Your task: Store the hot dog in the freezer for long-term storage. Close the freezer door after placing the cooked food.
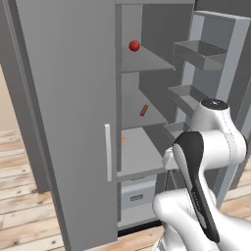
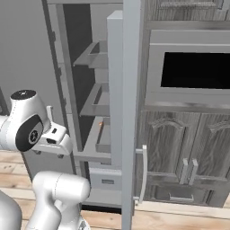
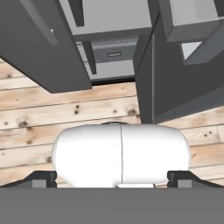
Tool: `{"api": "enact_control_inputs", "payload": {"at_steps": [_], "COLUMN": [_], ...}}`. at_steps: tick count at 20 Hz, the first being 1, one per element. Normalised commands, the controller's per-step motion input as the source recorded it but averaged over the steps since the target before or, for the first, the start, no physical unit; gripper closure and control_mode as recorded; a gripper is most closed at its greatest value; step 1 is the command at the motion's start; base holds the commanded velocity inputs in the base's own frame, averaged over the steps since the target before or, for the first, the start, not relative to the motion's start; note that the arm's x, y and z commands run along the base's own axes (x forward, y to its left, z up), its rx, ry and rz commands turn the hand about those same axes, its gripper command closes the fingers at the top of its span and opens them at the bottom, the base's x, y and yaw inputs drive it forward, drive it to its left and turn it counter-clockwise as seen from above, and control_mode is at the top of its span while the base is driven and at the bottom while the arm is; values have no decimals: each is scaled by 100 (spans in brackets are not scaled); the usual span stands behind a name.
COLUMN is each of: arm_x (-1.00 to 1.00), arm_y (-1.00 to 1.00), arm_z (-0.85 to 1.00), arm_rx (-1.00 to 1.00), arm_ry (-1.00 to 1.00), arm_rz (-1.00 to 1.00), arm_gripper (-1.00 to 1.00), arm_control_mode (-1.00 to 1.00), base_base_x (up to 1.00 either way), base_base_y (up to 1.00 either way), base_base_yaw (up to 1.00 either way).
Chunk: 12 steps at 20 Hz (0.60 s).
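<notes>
Hot dog [image 1: 143, 110] lies on freezer [image 1: 147, 117] shelf, seemingly well apart from wide-spread fingers [image 3: 37, 178].

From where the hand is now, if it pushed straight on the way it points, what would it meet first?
The open hand points down at the wooden floor in front of the freezer, so the floor probably comes first. The arm's own white body lies low in that line, and depth is hard to judge. The freezer door stands open to one side.

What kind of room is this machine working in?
Most likely a home kitchen, computer-rendered. A tall matte grey fridge-freezer stands with one door swung open on flat grey shelves, a black-windowed built-in oven sits in grey panelled cabinets, and the floor is pale wooden planks.
</notes>
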Motion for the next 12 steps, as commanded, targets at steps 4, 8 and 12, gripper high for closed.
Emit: {"api": "enact_control_inputs", "payload": {"at_steps": [4,8,12], "arm_x": [0,0,0], "arm_y": [0,0,0], "arm_z": [0,0,0], "arm_rx": [0,0,0], "arm_ry": [0,0,0], "arm_rz": [0,0,0], "arm_gripper": [-100,-100,-100], "arm_control_mode": [100,100,100], "base_base_x": [-8,-30,-58], "base_base_y": [-32,-39,-31], "base_base_yaw": [-4,-18,-13]}}
